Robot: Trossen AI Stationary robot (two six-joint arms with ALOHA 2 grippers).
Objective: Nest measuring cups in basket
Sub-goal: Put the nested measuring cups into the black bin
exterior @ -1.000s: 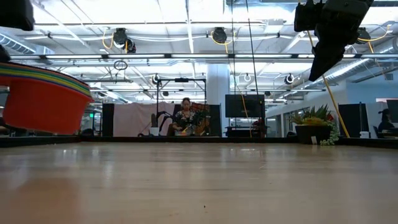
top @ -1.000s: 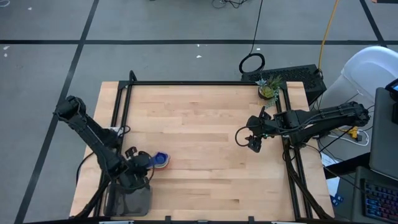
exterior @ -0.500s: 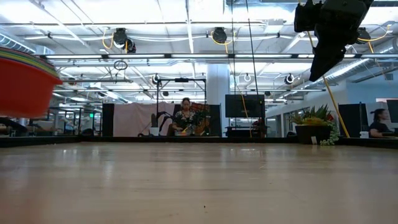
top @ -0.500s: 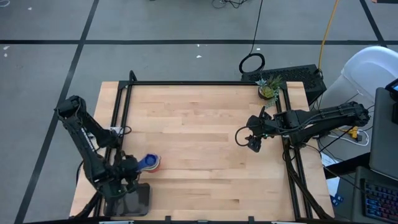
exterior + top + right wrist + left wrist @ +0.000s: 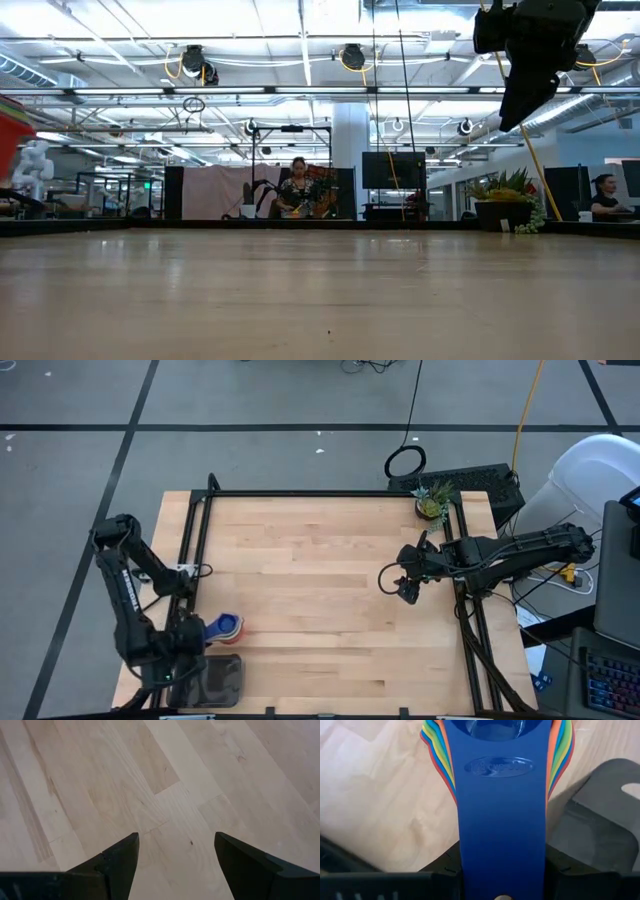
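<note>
Left tool (image 5: 196, 637) sits in the lower left of the high view, at the near left corner of the table (image 5: 330, 580). I have it clenched on the flat handle of the stack of measuring cups (image 5: 226, 626). In the left wrist view the blue handle (image 5: 501, 815) fills the middle of the frame, with the rims of the other cups fanned out on both sides of it: red, light blue, yellow, green, orange. From above I see the blue cup on top and a red edge under it.

Basket (image 5: 215, 682) lies in the lower left of the high view, at the table's near edge, just below the cups in the frame. The stack is beside it and not over its opening; whether the stack touches the wood I cannot tell. In the left wrist view the basket's grey wall (image 5: 600, 825) shows at the right.

Low view: only a sliver of red cup (image 5: 8, 135) at the left edge.

Right tool (image 5: 404, 588) hangs over the right part of the table, well apart from the cups, fingers (image 5: 117, 862) spread, bare wood between them.
</note>
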